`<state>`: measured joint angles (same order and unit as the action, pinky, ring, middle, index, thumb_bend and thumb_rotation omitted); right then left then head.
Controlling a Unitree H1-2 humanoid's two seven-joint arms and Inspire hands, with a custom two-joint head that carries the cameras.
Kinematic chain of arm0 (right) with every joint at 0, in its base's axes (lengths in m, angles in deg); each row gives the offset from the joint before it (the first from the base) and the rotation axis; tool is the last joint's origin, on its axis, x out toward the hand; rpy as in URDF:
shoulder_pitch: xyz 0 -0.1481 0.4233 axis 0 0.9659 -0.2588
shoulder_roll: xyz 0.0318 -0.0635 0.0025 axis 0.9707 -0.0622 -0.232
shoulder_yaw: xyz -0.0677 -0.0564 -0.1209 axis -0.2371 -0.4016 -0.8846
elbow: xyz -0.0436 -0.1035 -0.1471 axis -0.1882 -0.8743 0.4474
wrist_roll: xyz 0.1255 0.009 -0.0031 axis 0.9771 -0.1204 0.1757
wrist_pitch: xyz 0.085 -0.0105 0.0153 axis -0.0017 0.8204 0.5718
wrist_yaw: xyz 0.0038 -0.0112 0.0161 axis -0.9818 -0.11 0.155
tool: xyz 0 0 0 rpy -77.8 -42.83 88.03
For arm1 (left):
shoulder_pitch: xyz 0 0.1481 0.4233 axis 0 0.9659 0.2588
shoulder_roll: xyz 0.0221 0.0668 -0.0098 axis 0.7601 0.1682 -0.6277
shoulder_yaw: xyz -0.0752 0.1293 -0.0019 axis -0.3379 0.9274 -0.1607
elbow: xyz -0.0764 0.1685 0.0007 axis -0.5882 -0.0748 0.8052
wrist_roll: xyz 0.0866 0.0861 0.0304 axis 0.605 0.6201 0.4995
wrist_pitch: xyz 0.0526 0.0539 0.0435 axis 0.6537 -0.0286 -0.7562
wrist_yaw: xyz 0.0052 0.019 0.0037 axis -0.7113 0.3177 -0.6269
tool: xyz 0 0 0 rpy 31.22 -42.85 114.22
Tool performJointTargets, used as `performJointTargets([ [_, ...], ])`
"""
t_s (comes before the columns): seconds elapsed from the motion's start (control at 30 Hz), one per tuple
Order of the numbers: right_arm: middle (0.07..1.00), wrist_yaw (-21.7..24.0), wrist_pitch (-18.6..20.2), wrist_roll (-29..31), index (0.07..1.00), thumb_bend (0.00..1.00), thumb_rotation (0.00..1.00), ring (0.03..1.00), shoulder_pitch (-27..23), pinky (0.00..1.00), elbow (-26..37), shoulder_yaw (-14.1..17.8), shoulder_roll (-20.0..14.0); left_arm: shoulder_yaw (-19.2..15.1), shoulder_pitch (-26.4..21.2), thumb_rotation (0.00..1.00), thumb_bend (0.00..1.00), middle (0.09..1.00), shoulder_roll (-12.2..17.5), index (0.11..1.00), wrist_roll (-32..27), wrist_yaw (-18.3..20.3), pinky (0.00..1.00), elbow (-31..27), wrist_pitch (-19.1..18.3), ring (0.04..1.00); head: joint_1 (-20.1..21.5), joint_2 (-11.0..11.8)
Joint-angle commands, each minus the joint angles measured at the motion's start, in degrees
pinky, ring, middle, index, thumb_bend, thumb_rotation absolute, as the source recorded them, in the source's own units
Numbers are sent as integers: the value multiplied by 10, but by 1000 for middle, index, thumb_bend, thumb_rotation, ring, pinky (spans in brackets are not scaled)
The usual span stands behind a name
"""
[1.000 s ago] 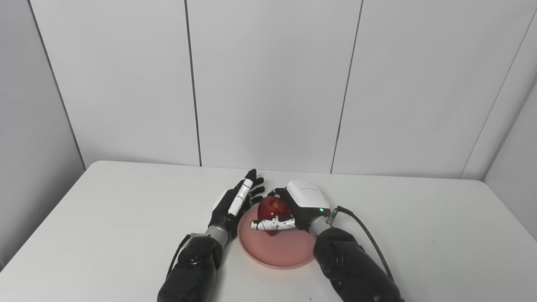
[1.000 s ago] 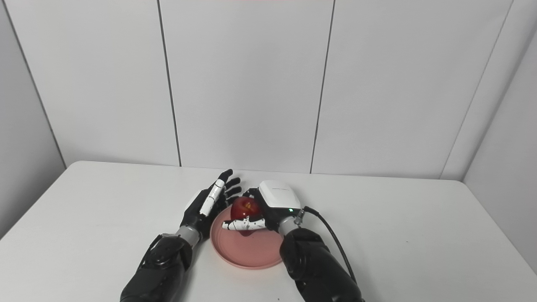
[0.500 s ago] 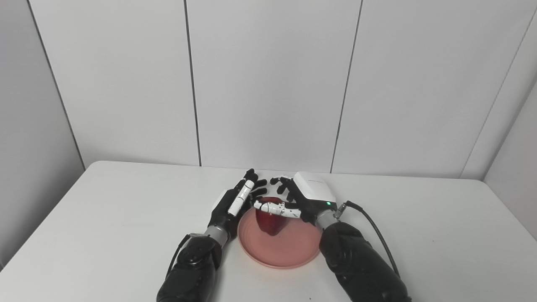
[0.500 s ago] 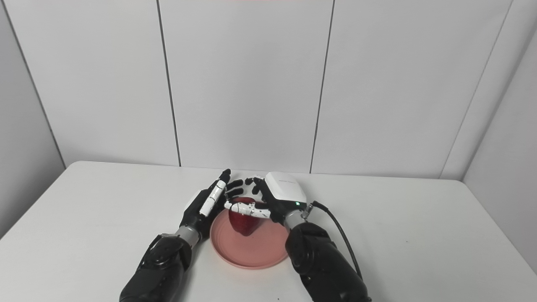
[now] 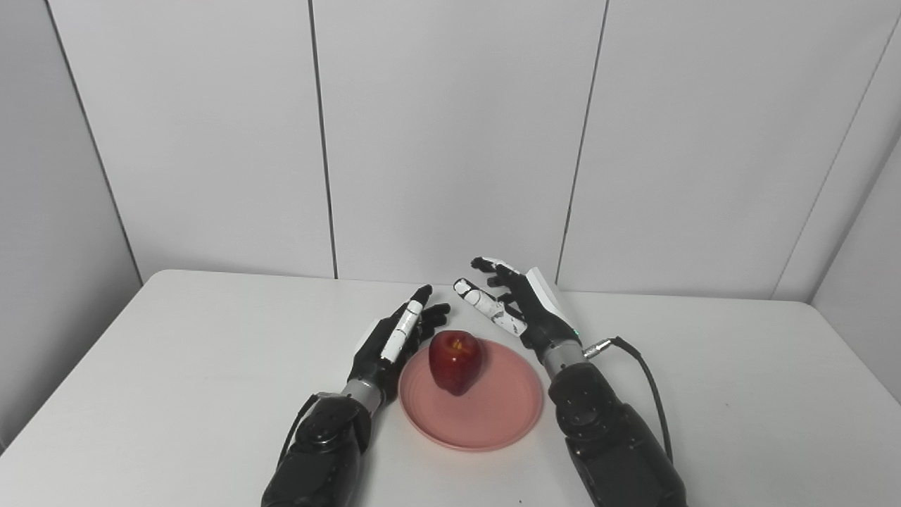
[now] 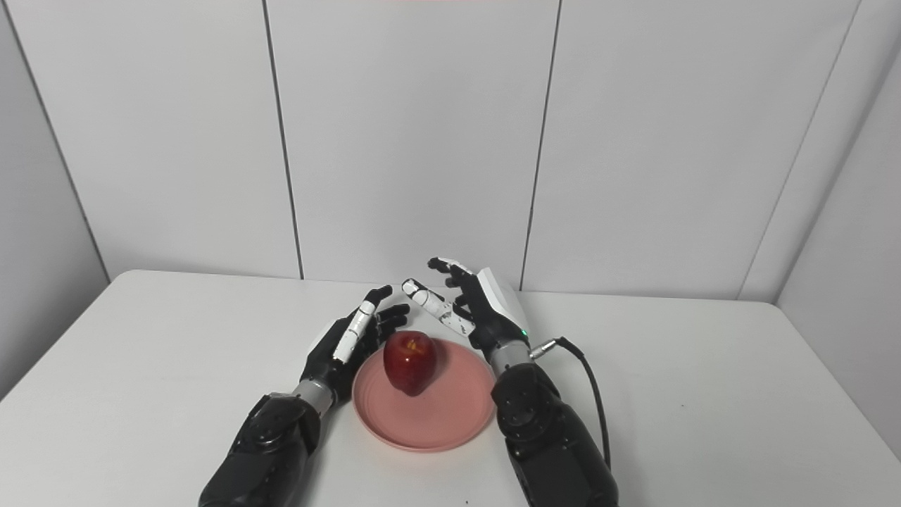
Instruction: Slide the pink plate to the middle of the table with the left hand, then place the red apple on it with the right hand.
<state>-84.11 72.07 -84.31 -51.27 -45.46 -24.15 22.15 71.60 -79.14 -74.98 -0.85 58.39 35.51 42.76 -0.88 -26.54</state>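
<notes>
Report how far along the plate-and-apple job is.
Done: the pink plate lies near the middle of the table, and the red apple stands on it. In hand: nothing; the right hand is open, raised beyond and to the right of the apple and clear of it, and the left hand is open at the plate's left rim. Left: apparently only pulling both arms back.
</notes>
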Motion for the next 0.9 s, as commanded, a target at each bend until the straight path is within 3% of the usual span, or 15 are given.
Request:
performJointTargets([
  [0.0, 869, -5, -36, 35, 849, 1000, 1000, 880, -18, 841, 5, 22, 6, -8, 10, 955, 750, 835, -9, 888, -6, -23, 932, 0, -25, 884, -1, -1],
  [0.13, 873, 4, -32, 80, 870, 1000, 1000, 875, -13, 838, 3, 45, 11, -11, 14, 998, 776, 875, -15, 886, 7, -45, 905, -7, -4, 895, -1, -1],
  [0.33, 896, 5, -24, 133, 899, 1000, 1000, 922, -11, 956, -9, 76, 19, -7, 17, 1000, 838, 921, -19, 891, 25, -82, 936, -6, 26, 920, -1, -1],
  [0.63, 893, 3, -39, 198, 907, 1000, 1000, 919, 13, 975, -19, 119, 20, -3, 16, 1000, 900, 973, -23, 933, 57, -147, 1000, 23, 104, 995, -2, 0],
  [0.87, 903, 21, -73, 260, 925, 1000, 1000, 955, 25, 1000, -45, 152, 27, -1, 16, 1000, 859, 991, -29, 959, 75, -198, 1000, 16, 103, 1000, 1, -2],
])
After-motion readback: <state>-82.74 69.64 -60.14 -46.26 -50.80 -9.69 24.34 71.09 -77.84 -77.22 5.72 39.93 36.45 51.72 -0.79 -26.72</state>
